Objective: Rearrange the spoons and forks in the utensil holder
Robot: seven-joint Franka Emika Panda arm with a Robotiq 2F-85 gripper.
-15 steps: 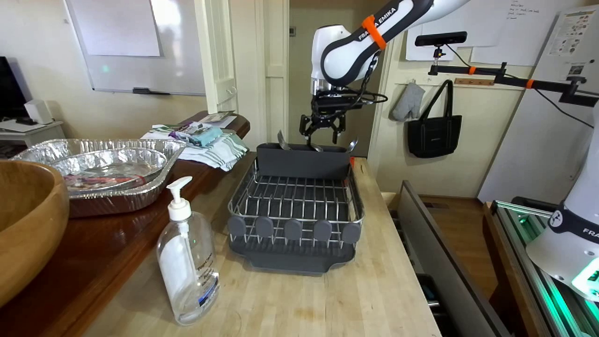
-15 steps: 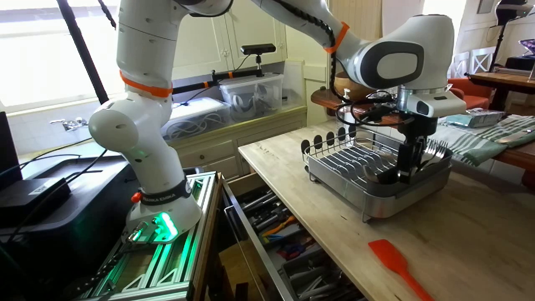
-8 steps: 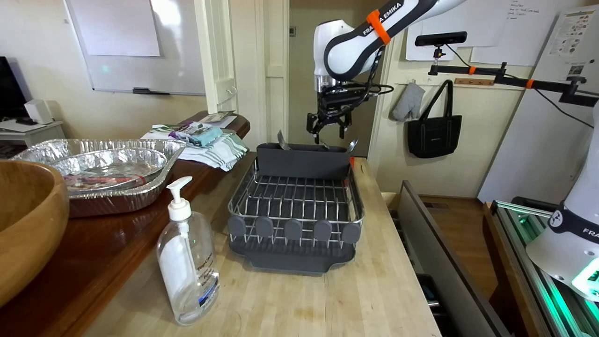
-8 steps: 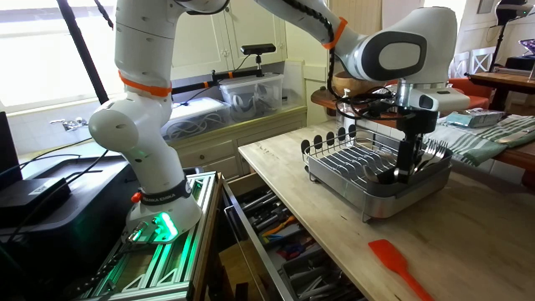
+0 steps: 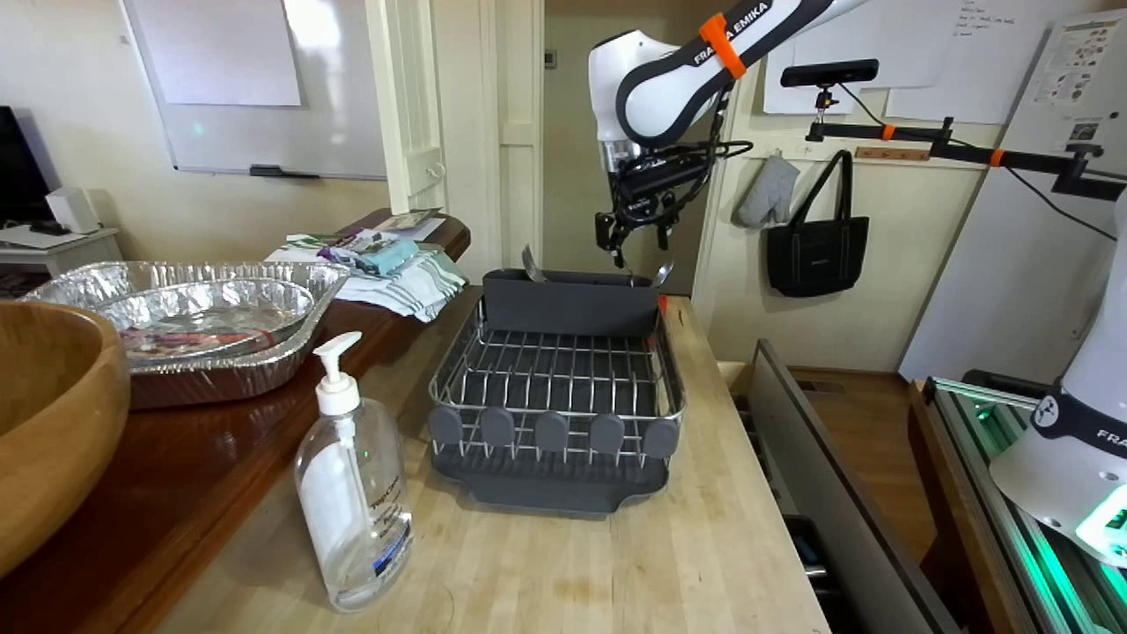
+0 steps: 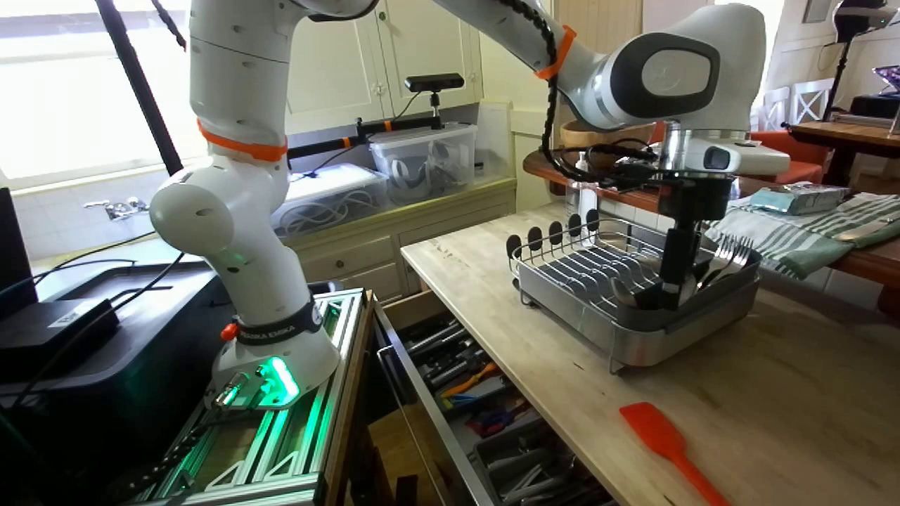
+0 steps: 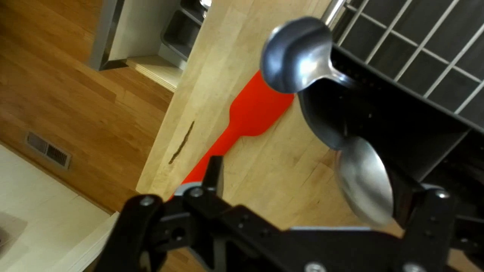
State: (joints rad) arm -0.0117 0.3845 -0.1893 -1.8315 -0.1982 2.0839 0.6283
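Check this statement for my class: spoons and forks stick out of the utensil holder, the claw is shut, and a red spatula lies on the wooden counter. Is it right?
One thing is wrong: the claw is open, as the wrist view shows. The rest holds: spoons and forks stick out of the utensil holder, and a red spatula lies on the wooden counter.

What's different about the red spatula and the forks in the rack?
The spatula is bright red; the forks are silvery. The spatula lies flat on the wooden tabletop; the forks lean in the utensil holder, tines up. The spatula has one broad head; the forks have thin prongs. Both are kitchen tools.
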